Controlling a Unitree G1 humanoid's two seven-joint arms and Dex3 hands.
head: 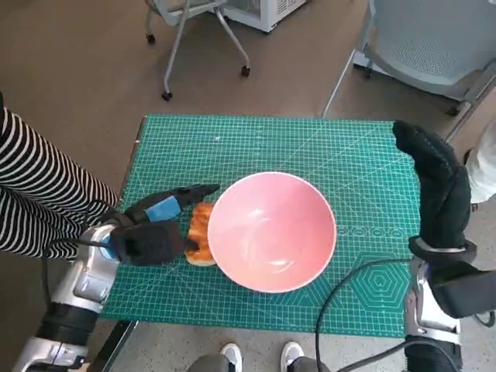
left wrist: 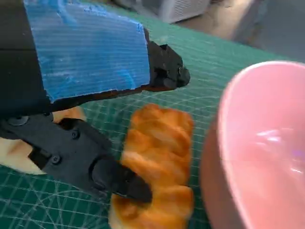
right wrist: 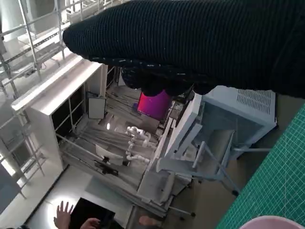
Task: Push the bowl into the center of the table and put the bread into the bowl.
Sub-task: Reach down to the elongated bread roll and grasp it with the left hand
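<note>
A green cutting mat (head: 256, 147) printed with a grid covers the small table. A person in a black-and-white striped sleeve (head: 35, 194) is at the table's left edge, and wheeled chairs (head: 194, 31) stand on the floor beyond the far edge.

The pink bowl (head: 271, 231) sits upright near the middle of the mat, a little toward the near edge. It holds nothing.

The right hand (head: 434, 186) in its knitted glove is raised over the mat's right edge, well apart from the bowl. Its fingers point away from the robot and it holds nothing; whether they are apart or together I cannot tell, and the right wrist view shows only the glove as a dark band.

The left hand (head: 151, 232) lies low on the mat just left of the bowl, at the bread (head: 201, 232). In the left wrist view 1 black finger (left wrist: 119, 179) presses against the near side of the golden, braided loaf while the others (left wrist: 164, 71) reach past its far side, so the hand brackets it.

The bread rests on the mat, touching or almost touching the bowl's outer left wall, still outside the bowl.
</note>
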